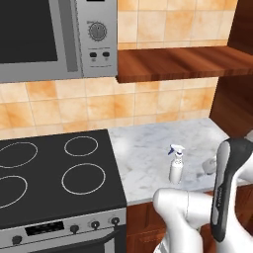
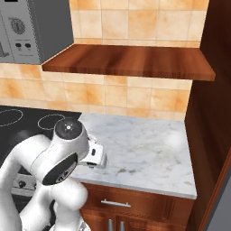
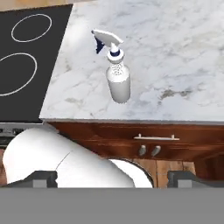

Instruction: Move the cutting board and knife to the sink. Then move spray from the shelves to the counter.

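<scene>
Spray (image 3: pixel 118 83) upright on counter (image 3: pixel 175 57), beside stovetop (image 3: pixel 26 65).

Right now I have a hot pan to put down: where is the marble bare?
The counter is bare from the tiled wall out to its front edge, across to the dark cabinet side on the right. The spray stands upright near the front edge, close to the stovetop; that end is tighter. The shelf plank looks bare too.

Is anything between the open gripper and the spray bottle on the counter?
Nothing visible does. The spray bottle stands upright on the marble counter near its front edge, beside the stovetop, with bare marble around it.
</scene>
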### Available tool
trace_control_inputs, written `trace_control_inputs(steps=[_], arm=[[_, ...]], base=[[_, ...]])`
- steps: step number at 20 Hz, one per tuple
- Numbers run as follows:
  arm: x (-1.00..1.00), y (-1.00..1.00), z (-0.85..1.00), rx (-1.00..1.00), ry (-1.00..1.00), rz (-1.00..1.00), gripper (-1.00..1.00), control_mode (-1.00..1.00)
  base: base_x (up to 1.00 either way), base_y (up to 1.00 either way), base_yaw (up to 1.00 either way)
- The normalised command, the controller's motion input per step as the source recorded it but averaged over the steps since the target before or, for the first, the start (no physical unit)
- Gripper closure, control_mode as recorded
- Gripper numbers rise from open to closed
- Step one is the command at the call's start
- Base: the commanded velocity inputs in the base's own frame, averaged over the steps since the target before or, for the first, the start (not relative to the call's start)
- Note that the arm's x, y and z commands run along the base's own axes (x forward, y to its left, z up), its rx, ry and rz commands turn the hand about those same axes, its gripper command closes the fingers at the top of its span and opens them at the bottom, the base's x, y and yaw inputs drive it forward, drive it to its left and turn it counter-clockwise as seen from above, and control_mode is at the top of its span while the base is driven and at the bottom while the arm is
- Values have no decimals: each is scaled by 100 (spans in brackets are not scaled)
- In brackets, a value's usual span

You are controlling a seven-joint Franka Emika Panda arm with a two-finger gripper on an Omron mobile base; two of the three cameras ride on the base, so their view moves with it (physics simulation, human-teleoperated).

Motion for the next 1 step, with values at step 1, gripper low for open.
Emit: trace_control_inputs(steps=[1], arm=[[-38, 38, 0, -23, -27, 0, -100, -100]], base=[[0, 0, 0]])
